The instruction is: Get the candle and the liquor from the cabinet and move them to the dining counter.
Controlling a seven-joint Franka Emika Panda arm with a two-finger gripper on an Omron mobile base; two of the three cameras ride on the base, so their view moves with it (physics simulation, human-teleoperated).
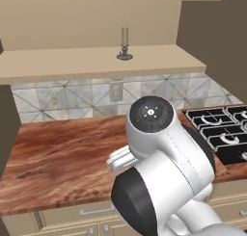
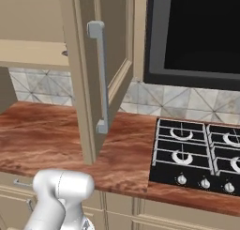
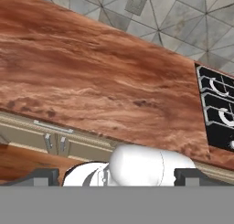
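The candle [image 1: 124,41], a thin pale taper in a small dark holder, stands upright on the tan shelf [image 1: 96,62] of the open cabinet. Its raised-panel door [image 2: 89,83] swings out toward me, with a long silver handle [image 2: 101,76]. The liquor is out of view, and so is the dining counter. My gripper [image 3: 118,176] hangs high above the level of the wood countertop, near its front edge. Its two dark fingertips [image 3: 43,176] stand far apart with nothing between them.
A wood-grain countertop [image 1: 62,153] backed by patterned tiles runs under the cabinet. A black gas hob [image 2: 197,151] lies at its right end, under a black appliance [image 2: 197,32]. Beige drawer fronts [image 3: 55,138] sit under the counter's edge. My white arm [image 1: 164,172] fills the near foreground.
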